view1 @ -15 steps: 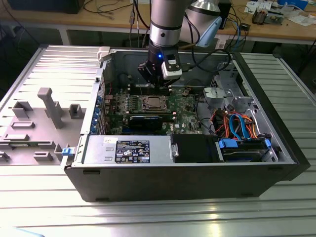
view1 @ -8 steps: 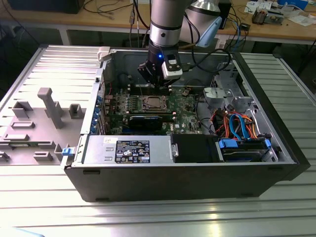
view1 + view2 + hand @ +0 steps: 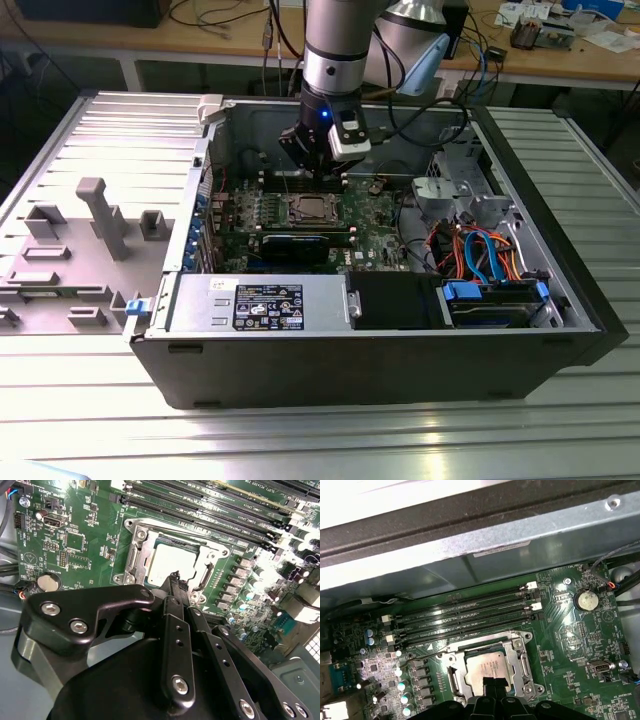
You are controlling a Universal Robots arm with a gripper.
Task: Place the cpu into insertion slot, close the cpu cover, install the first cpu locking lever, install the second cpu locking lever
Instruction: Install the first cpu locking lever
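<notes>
Fingers [image 3: 176, 610] are sitting pressed together, empty; gripper [image 3: 175, 577] is hanging over the edge of the cpu [image 3: 170, 562], contact unclear. The cpu is lying in the slot [image 3: 134, 560], cover [image 3: 516, 652] apparently down. Judgement: closed tips should be pushing on cover metal, squarely, never the cpu.

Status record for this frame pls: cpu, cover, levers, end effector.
cpu: seated in the insertion slot, silvery top up
cpu cover: down flat, framing the cpu
locking levers: latched or not, cannot tell
end effector: shut, empty, tip over the cpu's edge; contact unclear
nearby: memory slots beside the socket, coin cell
</notes>
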